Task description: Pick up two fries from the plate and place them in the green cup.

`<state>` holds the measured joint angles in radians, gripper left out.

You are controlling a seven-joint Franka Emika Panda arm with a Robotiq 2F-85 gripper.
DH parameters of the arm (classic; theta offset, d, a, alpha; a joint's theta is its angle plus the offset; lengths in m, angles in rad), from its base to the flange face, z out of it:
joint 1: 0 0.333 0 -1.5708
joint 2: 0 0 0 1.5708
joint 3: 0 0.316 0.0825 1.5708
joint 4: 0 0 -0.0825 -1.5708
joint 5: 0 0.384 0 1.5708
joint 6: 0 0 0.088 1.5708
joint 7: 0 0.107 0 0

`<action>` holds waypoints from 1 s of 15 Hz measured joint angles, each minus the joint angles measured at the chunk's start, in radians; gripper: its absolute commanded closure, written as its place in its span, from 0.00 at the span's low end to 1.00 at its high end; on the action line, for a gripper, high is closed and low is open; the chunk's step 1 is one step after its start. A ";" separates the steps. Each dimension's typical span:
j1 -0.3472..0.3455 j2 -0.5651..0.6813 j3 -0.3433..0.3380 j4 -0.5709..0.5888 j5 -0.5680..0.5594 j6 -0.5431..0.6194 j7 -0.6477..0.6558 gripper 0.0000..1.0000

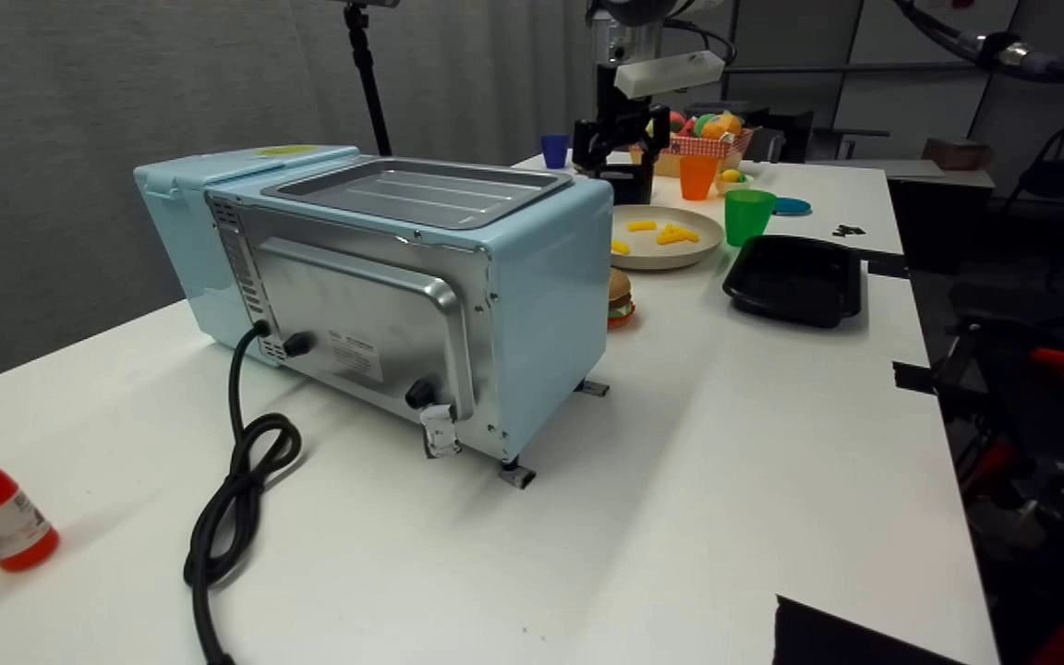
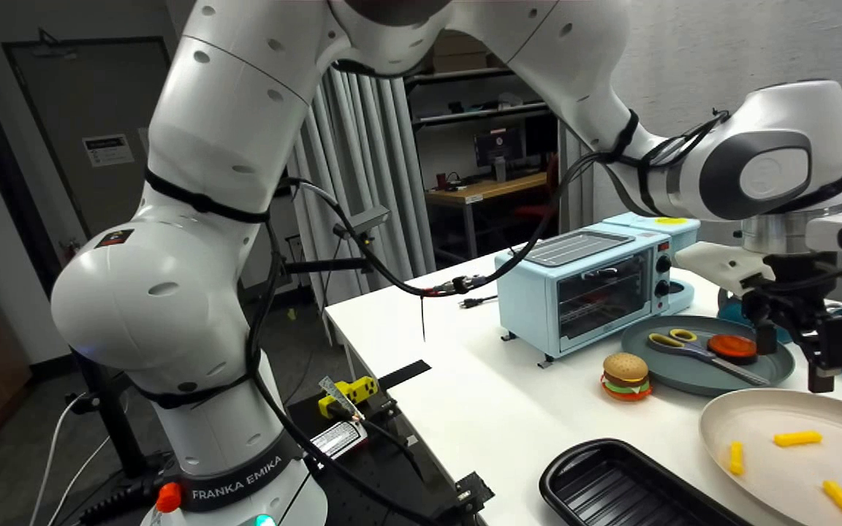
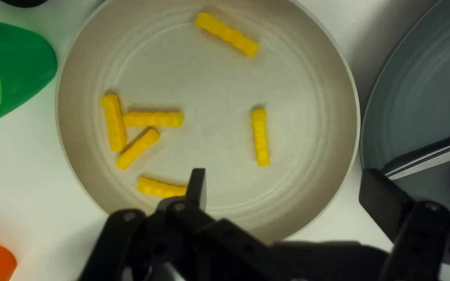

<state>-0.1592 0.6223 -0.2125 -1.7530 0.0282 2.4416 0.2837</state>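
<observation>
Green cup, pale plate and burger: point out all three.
Green cup [image 1: 748,219], in an exterior view: its outer side.
Pale plate [image 3: 214,103], in the wrist view: its bare centre.
Burger [image 2: 626,370], in an exterior view: its brown top bun.

Robotics lab by look of it — robot arm [image 2: 224,124] marked FRANKA EMIKA, cables [image 2: 253,351] strapped along it, beside white table [image 1: 680,416] with black tape [image 1: 913,377] stuck on top; yellow power strip [image 2: 364,387] nearby. Behind: grey curtains [image 2: 399,146], shelves [image 2: 479,114], desk [image 2: 490,190] with monitor [image 2: 494,148], door [image 2: 96,95] with posted notice [image 2: 107,150]. Kitchen note — toaster oven [image 1: 550,305], toy burger [image 2: 626,376] on table.
</observation>
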 measured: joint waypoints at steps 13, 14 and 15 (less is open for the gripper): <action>0.000 0.148 -0.002 0.086 0.000 0.000 0.014 0.00; 0.000 0.154 -0.004 0.088 0.000 0.000 0.014 0.00; -0.001 0.159 -0.006 0.090 0.000 0.000 0.014 0.00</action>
<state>-0.1600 0.7817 -0.2181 -1.6628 0.0283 2.4415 0.2978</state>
